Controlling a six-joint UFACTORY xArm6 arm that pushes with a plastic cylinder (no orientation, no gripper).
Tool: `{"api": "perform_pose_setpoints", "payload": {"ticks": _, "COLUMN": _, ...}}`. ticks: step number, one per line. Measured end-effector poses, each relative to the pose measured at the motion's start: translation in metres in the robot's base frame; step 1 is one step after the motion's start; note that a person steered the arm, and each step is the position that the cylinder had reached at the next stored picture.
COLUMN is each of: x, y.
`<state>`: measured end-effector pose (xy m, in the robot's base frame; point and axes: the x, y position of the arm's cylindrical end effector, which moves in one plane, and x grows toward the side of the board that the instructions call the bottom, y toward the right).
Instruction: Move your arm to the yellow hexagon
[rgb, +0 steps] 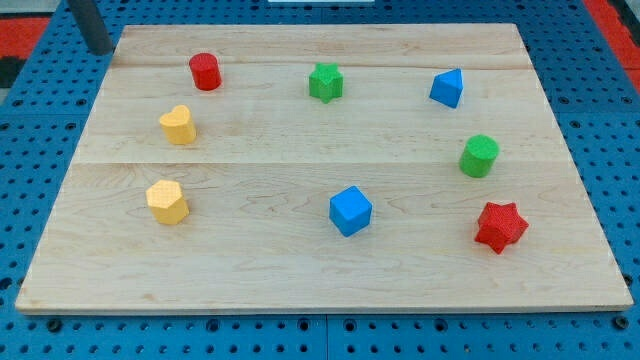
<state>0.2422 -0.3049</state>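
My tip (101, 50), a bare dark rod with no jaws, sits at the upper left corner of the wooden board (300, 270), well apart from the yellow hexagon block (166, 201) at lower left.

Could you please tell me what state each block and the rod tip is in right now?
my tip: at the board's top-left corner, touching no block
red cylinder: upright, nearest the tip
yellow heart: free, untouched
yellow hexagon: free, far from the tip
green star: free
blue triangle block: free
green cylinder: upright
blue cube: free
red star: free
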Motion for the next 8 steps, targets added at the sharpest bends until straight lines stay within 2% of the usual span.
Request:
{"api": "perform_pose_setpoints", "payload": {"ticks": 1, "x": 0.027, "y": 0.000}}
{"api": "perform_pose_setpoints", "payload": {"ticks": 3, "x": 0.148, "y": 0.015}}
{"api": "perform_pose_setpoints", "payload": {"ticks": 5, "x": 0.183, "y": 0.068}}
{"api": "perform_pose_setpoints", "payload": {"ticks": 6, "x": 0.202, "y": 0.072}}
{"api": "perform_pose_setpoints", "payload": {"ticks": 8, "x": 0.203, "y": 0.169}}
